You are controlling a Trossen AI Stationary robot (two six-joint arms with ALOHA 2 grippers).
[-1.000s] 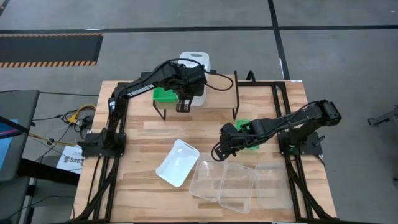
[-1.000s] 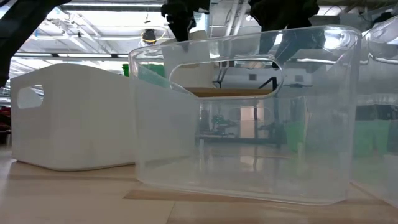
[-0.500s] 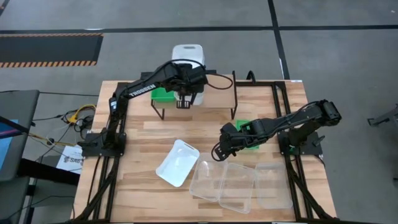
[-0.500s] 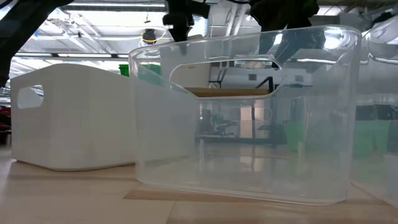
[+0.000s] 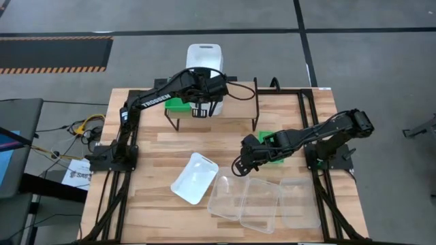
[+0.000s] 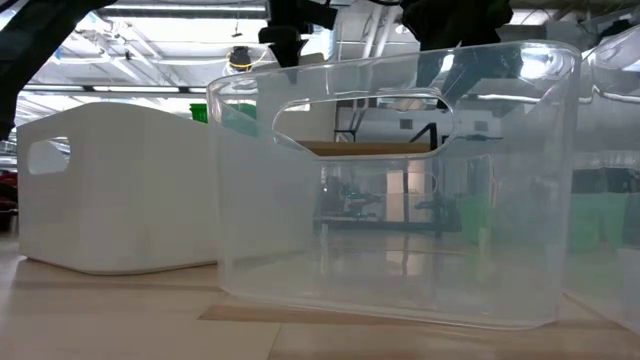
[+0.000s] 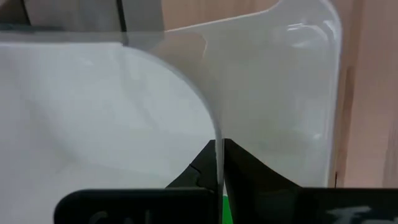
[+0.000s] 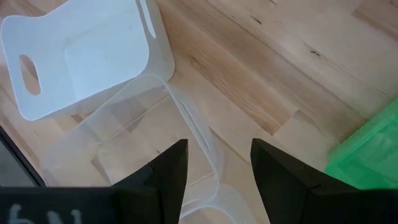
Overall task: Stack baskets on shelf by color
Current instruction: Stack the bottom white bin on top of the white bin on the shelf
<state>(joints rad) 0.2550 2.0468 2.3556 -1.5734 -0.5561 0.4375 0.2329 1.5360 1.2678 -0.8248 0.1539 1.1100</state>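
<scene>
My left gripper (image 5: 199, 111) reaches over the shelf (image 5: 235, 109) at the table's far side and is shut on a white basket (image 5: 204, 60). This basket juts past the table's far edge. A green basket (image 5: 178, 103) sits on the shelf beside it. My right gripper (image 5: 238, 167) hangs open over the table's middle, above a clear basket (image 8: 143, 124), touching nothing. A second white basket (image 5: 194, 178) and three clear baskets (image 5: 260, 203) rest on the tabletop. Another green basket (image 5: 274, 145) lies under the right arm. My left gripper (image 7: 219, 163) pinches the white basket's thin side wall at its rim (image 7: 217, 134), one finger on each face of the wall. The basket is lifted clear and stands out beyond the fingers toward the table's far edge, above the shelf.
The clear baskets crowd the near right part of the table (image 5: 157, 146), and one (image 6: 390, 190) fills the low view. The shelf's black legs (image 5: 257, 112) stand at the far middle. Bare planks lie at the table's left and between shelf and baskets.
My left gripper has carried the white basket toward the table's far edge and a little to the left, so more of it now overhangs that edge. The right arm has kept still.
</scene>
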